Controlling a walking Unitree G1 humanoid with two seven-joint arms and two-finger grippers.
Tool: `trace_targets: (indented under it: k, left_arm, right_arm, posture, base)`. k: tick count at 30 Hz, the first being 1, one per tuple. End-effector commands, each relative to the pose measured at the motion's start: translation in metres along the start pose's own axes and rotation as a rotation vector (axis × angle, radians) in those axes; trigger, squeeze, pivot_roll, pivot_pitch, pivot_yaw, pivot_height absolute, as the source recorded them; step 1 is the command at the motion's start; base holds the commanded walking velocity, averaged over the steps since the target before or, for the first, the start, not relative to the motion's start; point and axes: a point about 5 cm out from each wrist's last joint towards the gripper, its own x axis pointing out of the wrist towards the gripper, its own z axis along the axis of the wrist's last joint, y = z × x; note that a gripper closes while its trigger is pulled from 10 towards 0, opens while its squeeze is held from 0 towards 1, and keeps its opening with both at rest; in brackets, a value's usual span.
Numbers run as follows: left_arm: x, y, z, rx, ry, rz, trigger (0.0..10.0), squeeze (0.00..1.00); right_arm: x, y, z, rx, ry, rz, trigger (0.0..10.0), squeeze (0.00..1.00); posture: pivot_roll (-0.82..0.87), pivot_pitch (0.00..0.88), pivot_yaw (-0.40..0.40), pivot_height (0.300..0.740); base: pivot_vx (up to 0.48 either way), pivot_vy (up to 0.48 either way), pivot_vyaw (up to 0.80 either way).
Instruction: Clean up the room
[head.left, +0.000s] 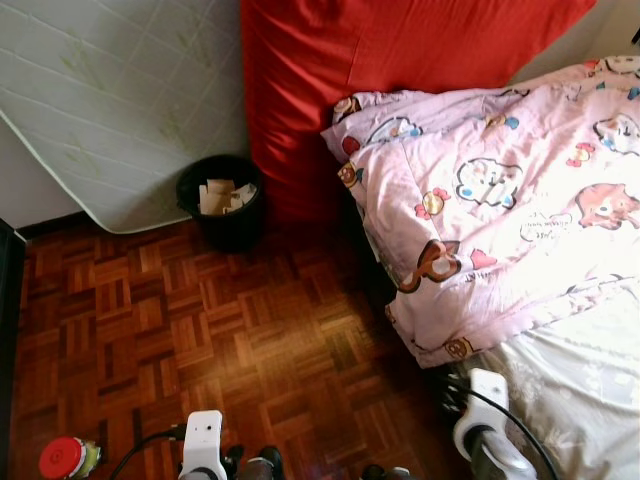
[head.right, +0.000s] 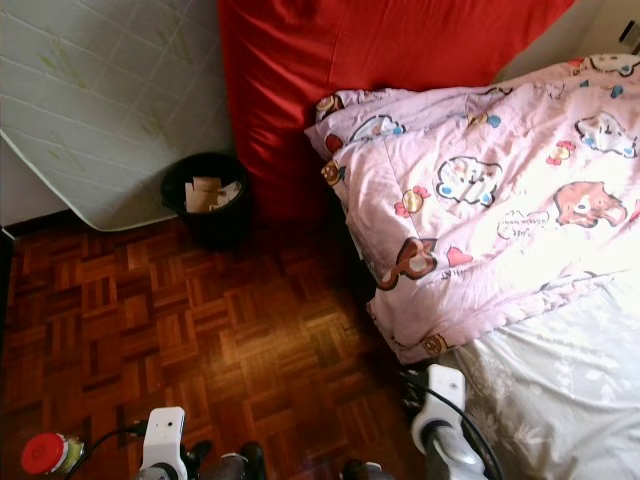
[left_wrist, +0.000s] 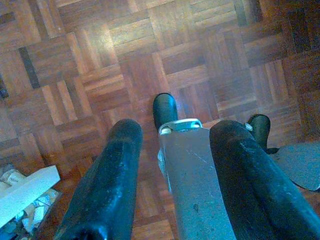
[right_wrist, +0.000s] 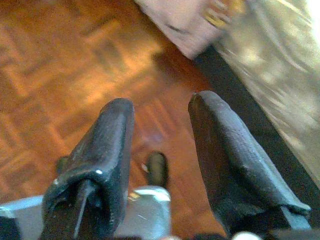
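- On the dark parquet wood floor (head.left: 230, 350), against the red upright mattress (head.left: 330, 90), stands a round black waste bin (head.left: 222, 200) with scraps of pale paper and card inside; no writing on them can be read.
- Beside it, a white quilted mattress (head.left: 110, 100) leans on the wall.
- On the bed to the right lies a pink quilt printed with cartoon animals (head.left: 490, 200), its lower corner hanging over the bed edge; small script on it is too fine to read. Below it shows the white patterned sheet (head.left: 590, 390).
- A red round cap on a small object (head.left: 62, 457) sits at the lower left.
- The left gripper (left_wrist: 172, 185) hangs low, pointing down at the floor, fingers apart and holding nothing.
- The right gripper (right_wrist: 162, 165) also points down near the bed edge, fingers spread and bare.
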Motion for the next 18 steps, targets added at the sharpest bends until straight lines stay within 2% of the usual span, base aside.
trace_targets:
  k: [1,5,8,13,18]
  left_arm:
    - [-0.002,0.002,-0.011,-0.004,0.042,0.004,10.0,0.0]
    - [-0.002,0.001,-0.01,-0.003,0.043,0.004,10.0,0.0]
    - [-0.002,0.002,-0.01,0.0,0.044,0.005,10.0,0.0]
    - [-0.002,0.003,-0.01,0.003,0.043,0.01,10.0,0.0]
    - [-0.002,0.003,-0.01,0.006,0.043,0.01,10.0,0.0]
  right_arm:
    - [-0.006,-0.012,-0.02,0.051,0.066,-0.071,10.0,0.0]
    - [-0.012,-0.026,-0.032,0.097,0.091,-0.141,10.0,0.0]
    - [-0.019,-0.035,-0.047,0.197,0.114,-0.191,10.0,0.0]
    - [-0.025,-0.032,-0.064,0.185,0.184,-0.2,10.0,0.0]
    - [-0.026,-0.029,-0.068,0.198,0.184,-0.2,10.0,0.0]
  posture:
    - [0.01,0.181,0.009,0.74]
    - [0.01,0.173,0.017,0.74]
    - [0.02,0.167,0.024,0.74]
    - [0.01,0.172,0.029,0.74]
    - [0.01,0.176,0.031,0.74]
  base:
    - [0.0,0.0,0.0]
    - [0.0,0.0,0.0]
    - [0.0,0.0,0.0]
    - [0.0,0.0,0.0]
    - [0.0,0.0,0.0]
